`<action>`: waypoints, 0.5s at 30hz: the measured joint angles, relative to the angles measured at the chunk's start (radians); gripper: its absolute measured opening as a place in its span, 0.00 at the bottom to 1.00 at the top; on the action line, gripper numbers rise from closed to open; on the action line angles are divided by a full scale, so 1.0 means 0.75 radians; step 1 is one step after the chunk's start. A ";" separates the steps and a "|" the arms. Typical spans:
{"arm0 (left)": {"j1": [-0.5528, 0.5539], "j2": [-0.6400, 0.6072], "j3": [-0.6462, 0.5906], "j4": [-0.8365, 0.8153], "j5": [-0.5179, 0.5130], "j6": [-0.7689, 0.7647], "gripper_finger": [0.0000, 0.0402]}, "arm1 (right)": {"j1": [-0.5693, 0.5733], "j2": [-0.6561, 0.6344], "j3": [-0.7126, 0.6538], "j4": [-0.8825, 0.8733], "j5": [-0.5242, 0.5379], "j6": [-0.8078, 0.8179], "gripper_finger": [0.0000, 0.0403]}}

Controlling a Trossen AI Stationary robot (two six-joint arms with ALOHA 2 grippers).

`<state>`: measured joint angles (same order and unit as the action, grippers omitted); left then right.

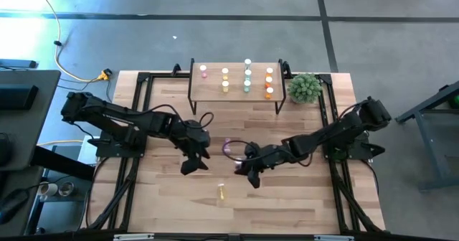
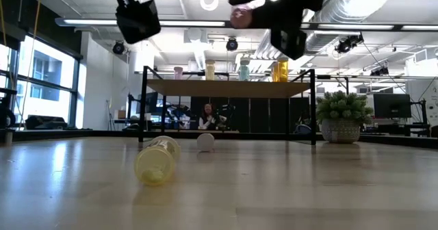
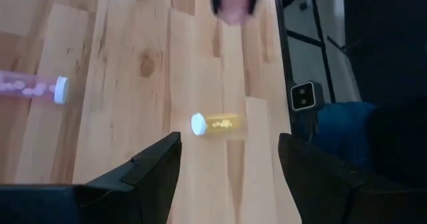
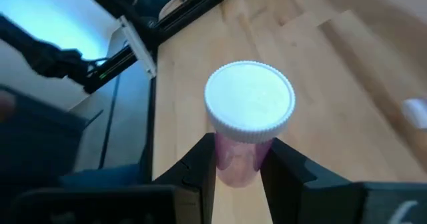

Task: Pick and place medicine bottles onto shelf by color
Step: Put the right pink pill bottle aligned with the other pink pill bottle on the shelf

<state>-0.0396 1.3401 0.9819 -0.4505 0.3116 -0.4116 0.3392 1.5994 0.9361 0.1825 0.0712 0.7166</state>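
- Right gripper [image 4: 238, 159], mid-tabletop in the overhead view, is clamped on a pink bottle [image 4: 245, 125]; its fingers [image 4: 197, 164] press both sides of the body just under the white cap, and the bottle's lower end is hidden between them.
- From table height, the same pink bottle [image 2: 240, 16] hangs high above the tabletop [image 2: 287, 189], mostly masked by the dark gripper around it.
- Left gripper [image 3: 227, 159] hovers nearby, on the left side of the tabletop's middle, its jaws spread wide and empty.
- A yellow bottle [image 3: 217, 124] lies on its side on the wood, white cap on, seen between the left gripper's open fingers but well below them; in the overhead view it is a faint pale mark [image 1: 221, 192] toward the near edge.
- A second pink bottle [image 3: 33, 89] lies flat on the tabletop, cut off by the left wrist view's edge; its pills show through the body.
- The shelf [image 1: 237, 90] stands at the far edge, carrying bottles in four short rows: pink [image 1: 204, 71], yellow [image 1: 225, 79], green [image 1: 247, 74] and orange [image 1: 269, 83]. From above only caps and slivers of colour show, so an exact count is hard to make.
- A potted plant [image 1: 305, 87] sits just beside the shelf's right end.
- A person [image 2: 207, 116] sits in the room beyond, seen between the shelf legs.
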 joint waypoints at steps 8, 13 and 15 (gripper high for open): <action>0.026 0.044 0.001 0.017 0.011 0.056 0.60 | -0.061 0.202 0.189 0.000 -0.272 -0.074 0.21; 0.045 0.056 0.000 0.014 0.010 0.101 0.60 | -0.111 0.337 0.316 0.000 -0.412 -0.131 0.21; 0.045 0.060 0.000 0.001 0.010 0.122 0.60 | -0.126 0.374 0.350 -0.011 -0.435 -0.143 0.21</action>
<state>-0.0055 1.3853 0.9817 -0.4496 0.3191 -0.3202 0.2446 1.8802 1.1987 0.1745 -0.2548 0.6090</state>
